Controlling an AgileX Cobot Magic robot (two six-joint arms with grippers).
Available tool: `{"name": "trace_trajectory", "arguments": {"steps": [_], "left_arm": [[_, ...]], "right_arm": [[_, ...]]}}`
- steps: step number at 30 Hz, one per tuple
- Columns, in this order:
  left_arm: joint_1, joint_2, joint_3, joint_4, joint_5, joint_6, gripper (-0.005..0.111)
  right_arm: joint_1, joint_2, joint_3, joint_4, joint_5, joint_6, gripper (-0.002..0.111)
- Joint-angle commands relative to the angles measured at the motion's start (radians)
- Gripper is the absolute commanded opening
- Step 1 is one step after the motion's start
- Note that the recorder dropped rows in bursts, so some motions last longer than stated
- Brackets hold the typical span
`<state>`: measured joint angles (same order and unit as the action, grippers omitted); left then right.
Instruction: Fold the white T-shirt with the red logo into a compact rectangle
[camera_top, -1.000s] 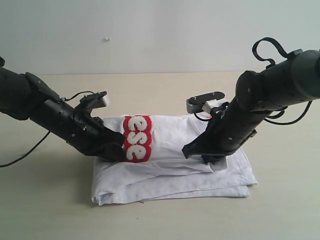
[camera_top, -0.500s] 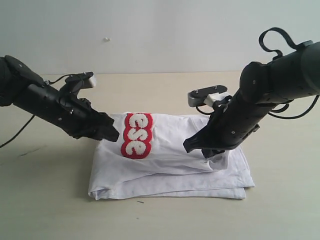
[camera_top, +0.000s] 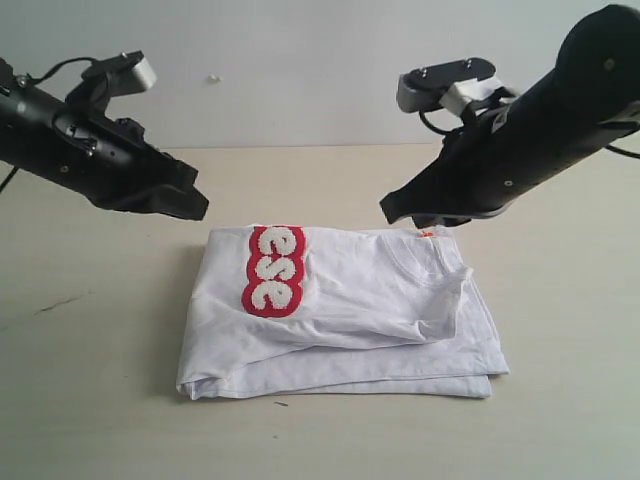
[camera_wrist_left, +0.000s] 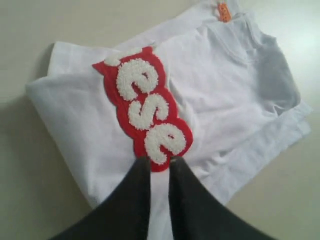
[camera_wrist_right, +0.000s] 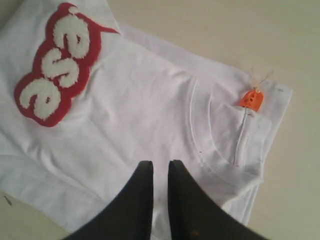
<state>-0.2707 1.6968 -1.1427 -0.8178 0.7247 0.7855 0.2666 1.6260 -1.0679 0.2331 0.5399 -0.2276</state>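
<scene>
White T-shirt (camera_top: 340, 310), one red logo (camera_top: 272, 272)

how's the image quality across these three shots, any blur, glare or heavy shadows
Exterior view: even, soft light; the folded white cotton T-shirt casts a faint shadow on the beige table. Left wrist view: the red patch with fuzzy white letters is fairly sharp; the dark fingers blur. Right wrist view: slightly soft, no glare.

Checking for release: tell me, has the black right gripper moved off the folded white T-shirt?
Yes. The right gripper has lifted up and back, now above the white T-shirt's far edge, clear of the cloth.
</scene>
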Motion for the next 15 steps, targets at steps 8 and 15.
{"name": "trace_trajectory", "arguments": {"steps": [8, 15], "left_arm": [[0.002, -0.242, 0.155, 0.014, -0.102, -0.043, 0.0], [0.002, -0.41, 0.313, -0.02, -0.26, -0.062, 0.0]], "right_arm": [[0.0, -0.225, 0.107, -0.145, -0.024, 0.077, 0.014], [0.0, -0.348, 0.213, -0.162, -0.073, 0.1, 0.014]]}}
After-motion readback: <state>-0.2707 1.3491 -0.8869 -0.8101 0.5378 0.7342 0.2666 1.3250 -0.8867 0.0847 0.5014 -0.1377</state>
